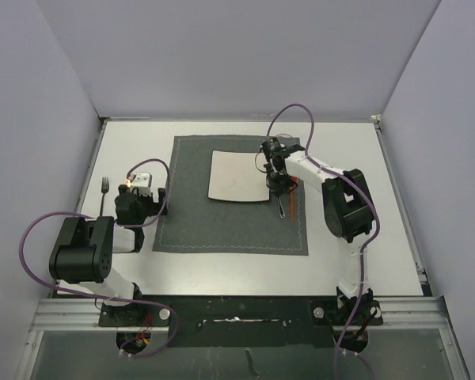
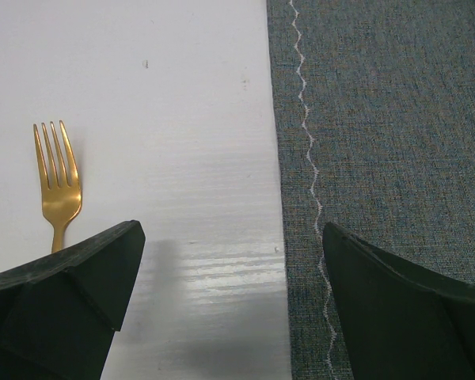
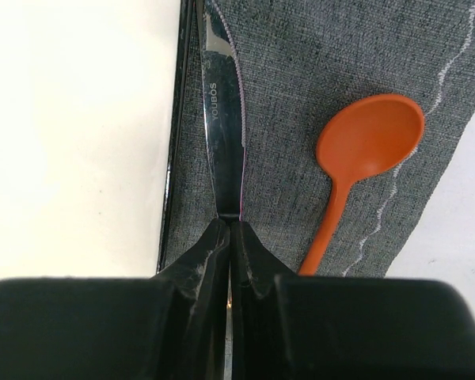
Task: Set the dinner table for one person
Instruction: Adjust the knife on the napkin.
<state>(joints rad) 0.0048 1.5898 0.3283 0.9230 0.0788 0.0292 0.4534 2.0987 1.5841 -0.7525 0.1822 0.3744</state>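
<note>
Across the middle of the white bench [image 1: 356, 237], which runs from the arm bases at 6 o'clock to the back wall at 12, lies a dark grey stitched placemat [image 1: 229, 222]. Square white plate [image 1: 237, 176] sits on the mat's 12-to-1 o'clock part. Right gripper [image 3: 229, 229] is over the mat at 3 o'clock of the plate, its fingers clenched on the middle of a steel knife [image 3: 224, 119]. Blade runs away from the fingers, just beside the plate's edge. Cannot tell whether the knife touches the cloth. Orange spoon [image 3: 370, 136] lies on the mat at 3 o'clock of the knife, apart from it, bowl pointing away from the fingers and near the zigzag stitching. Left gripper [image 2: 231, 233] is low over the mat's 9 o'clock edge. Its fingers are spread wide and grasp nothing, one above bare bench, the other above cloth. Gold fork [image 2: 58, 182] lies on bare bench at 9 o'clock of the mat, apart from it, tines toward 12. In the left wrist view its handle is hidden behind a finger.
</note>
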